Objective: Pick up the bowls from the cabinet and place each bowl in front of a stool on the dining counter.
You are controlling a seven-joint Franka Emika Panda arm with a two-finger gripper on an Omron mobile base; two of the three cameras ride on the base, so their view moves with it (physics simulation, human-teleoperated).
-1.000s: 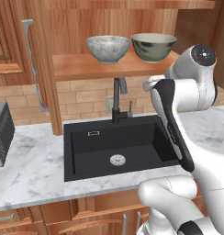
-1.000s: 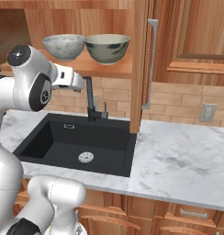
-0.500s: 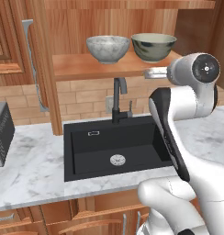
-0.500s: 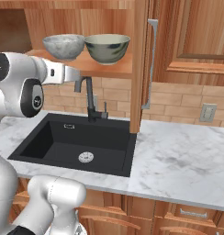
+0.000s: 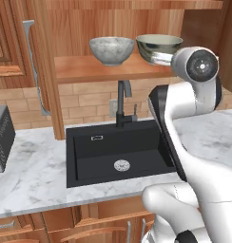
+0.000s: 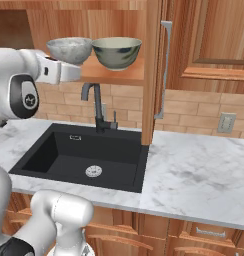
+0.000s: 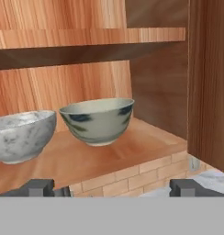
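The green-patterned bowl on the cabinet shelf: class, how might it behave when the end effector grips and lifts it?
The green-patterned bowl looks stiff and glazed, so probably slippery. Its narrow foot under a wide rim suggests it could tip if nudged. It stands close beside the speckled bowl, so a push might knock them together.

Two bowls [image 6: 93, 51] sit side by side on the cabinet [image 6: 124, 75] shelf above the sink [image 6: 84, 157].

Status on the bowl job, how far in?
Done: nothing placed; the speckled grey bowl and the green-patterned bowl both still sit on the cabinet shelf, cabinet open. In hand: nothing; the gripper faces the shelf with jaws open, short of the bowls. Left: grasp each bowl and carry it to the dining counter.
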